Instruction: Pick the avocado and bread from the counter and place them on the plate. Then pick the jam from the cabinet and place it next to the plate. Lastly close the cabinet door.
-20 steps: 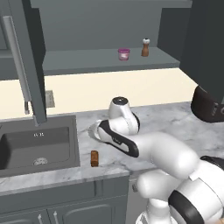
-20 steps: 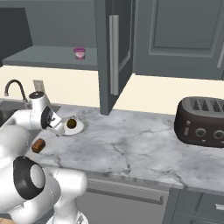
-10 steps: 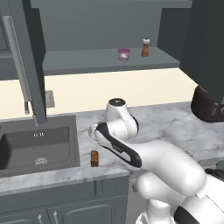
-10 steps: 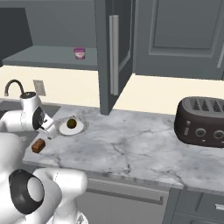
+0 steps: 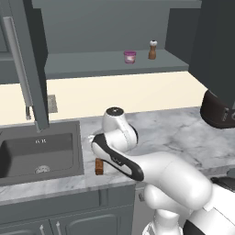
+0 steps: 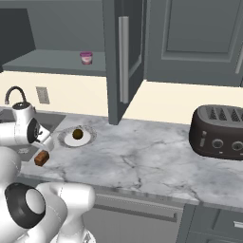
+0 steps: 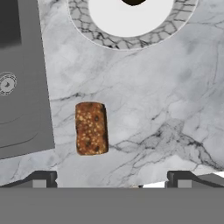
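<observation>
The bread [image 7: 91, 128] lies flat on the marble counter [image 7: 153, 100], just ahead of and a little left of my open gripper [image 7: 111, 179], which hovers above it with nothing between its fingertips. The bread [image 5: 98, 166] sits near the counter's front edge, beside the sink [image 5: 36, 151]. The avocado [image 6: 78, 135] rests on the plate [image 6: 64, 138], just beyond the bread [image 6: 42, 158]. The plate's patterned rim [image 7: 109, 38] and the avocado's edge [image 7: 133, 1] show at the top of the hand view. The jam [image 5: 130, 57] stands on the open cabinet's shelf [image 5: 82, 64].
A pepper mill [image 5: 152, 49] stands right of the jam. The cabinet door [image 6: 121, 61] hangs open over the counter behind the plate. A dark toaster [image 6: 220, 133] sits far right. The faucet [image 6: 14, 92] rises behind the sink.
My arm has swung left and forward, away from the plate and over the bread. The jaws have stayed open.
</observation>
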Tool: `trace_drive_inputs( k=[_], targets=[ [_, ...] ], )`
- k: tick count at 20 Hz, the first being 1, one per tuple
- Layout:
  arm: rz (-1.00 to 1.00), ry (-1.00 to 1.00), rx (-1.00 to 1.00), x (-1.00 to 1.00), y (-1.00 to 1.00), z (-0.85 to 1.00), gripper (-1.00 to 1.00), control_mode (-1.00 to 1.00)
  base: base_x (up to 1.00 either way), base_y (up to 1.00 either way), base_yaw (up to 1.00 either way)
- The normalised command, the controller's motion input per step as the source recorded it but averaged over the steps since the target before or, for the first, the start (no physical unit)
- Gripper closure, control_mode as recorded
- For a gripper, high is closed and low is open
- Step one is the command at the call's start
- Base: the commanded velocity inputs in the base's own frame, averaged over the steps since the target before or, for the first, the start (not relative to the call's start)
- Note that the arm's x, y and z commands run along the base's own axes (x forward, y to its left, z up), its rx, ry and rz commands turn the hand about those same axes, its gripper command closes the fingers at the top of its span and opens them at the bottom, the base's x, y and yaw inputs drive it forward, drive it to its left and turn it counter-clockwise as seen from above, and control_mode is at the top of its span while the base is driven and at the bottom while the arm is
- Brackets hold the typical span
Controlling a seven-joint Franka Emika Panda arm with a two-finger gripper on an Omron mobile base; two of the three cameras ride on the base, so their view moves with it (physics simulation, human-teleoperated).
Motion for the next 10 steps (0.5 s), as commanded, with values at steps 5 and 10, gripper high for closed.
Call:
trace_drive_inputs(
  k=[5,10],
  targets=[
    [0.04,0.0,0.0,0.0,0.26,-0.01,-1.0,-1.0,0.0,0.0,0.0],
    [0.01,0.0,0.0,0.0,0.14,-0.16,-1.0,-1.0,0.0,0.0,0.0]
  ],
)
